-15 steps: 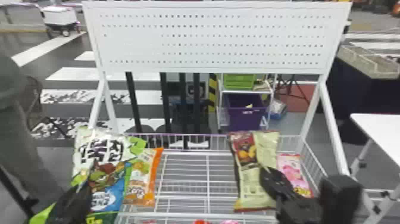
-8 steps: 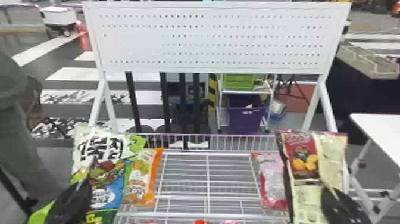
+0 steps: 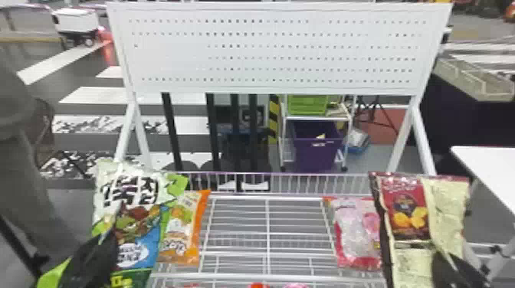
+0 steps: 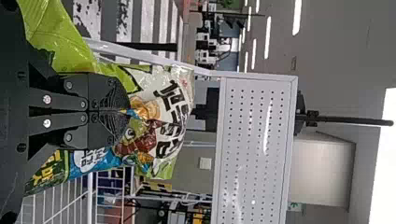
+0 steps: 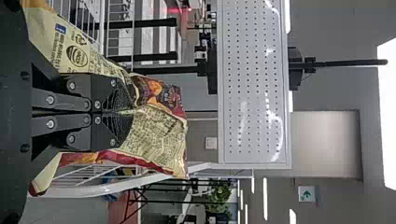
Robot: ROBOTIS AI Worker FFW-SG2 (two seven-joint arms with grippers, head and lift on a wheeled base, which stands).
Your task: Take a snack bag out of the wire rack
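Pinching green bag (image 3: pixel 136 222) in left claw (image 3: pixel 107 229), cream bag (image 3: pixel 412 264) in right claw (image 3: pixel 448 258)

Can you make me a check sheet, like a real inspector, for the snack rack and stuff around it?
Surface: white wire rack, with an orange-edged bag at left and a pink bag at right.
Job's things: green-and-white bag and red-and-cream bag, both held.
Clutter: a red thing and a pink thing low at the near side; can't tell what.
Grippers: left gripper and right gripper, each shut on its bag.
Cables: nothing seen at the rack.
Surroundings: white panel above, purple bin behind.
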